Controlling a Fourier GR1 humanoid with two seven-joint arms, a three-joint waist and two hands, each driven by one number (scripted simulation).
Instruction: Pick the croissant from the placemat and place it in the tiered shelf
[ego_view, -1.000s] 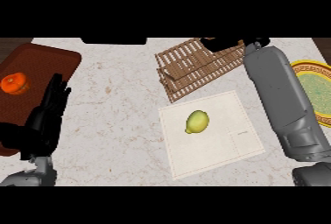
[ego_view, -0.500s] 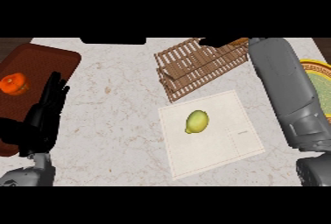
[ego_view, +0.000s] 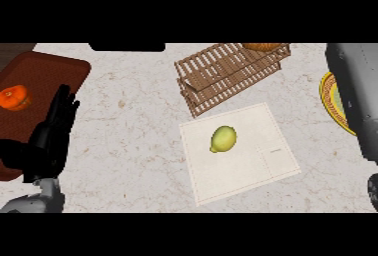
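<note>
We'd take the light, flaky croissant (ego_view: 264, 47) on the shelf (ego_view: 221, 75) gently across its middle; left hand (ego_view: 52, 132) open, right hand out of view.

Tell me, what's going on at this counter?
The left robot hand rests open at the left, fingers up, holding nothing, at the edge of a reddish-brown tray with an orange fruit on it. The right forearm runs along the right edge, past a plate; its hand is out of view. A lemon lies on the placemat. Beyond it stands the wooden tiered shelf, with what looks like the croissant at its far end, partly cut off.
</note>
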